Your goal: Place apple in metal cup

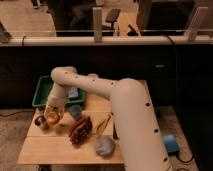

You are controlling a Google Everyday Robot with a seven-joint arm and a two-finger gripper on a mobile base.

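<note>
My gripper (52, 113) hangs at the end of the white arm over the left part of the wooden table (55, 150). It is shut on the apple (53, 119), a small orange-yellow fruit held just above the table top. The metal cup (40, 121), small with a dark inside, stands right next to the apple on its left, near the table's left edge. The apple is beside the cup, not over it.
A green bin (46, 92) stands at the back left. A light blue cup (75, 111) is right of the gripper. A red-brown lumpy thing (80, 130), a yellow-green item (103, 125) and a grey-blue crumpled thing (105, 146) lie toward the front.
</note>
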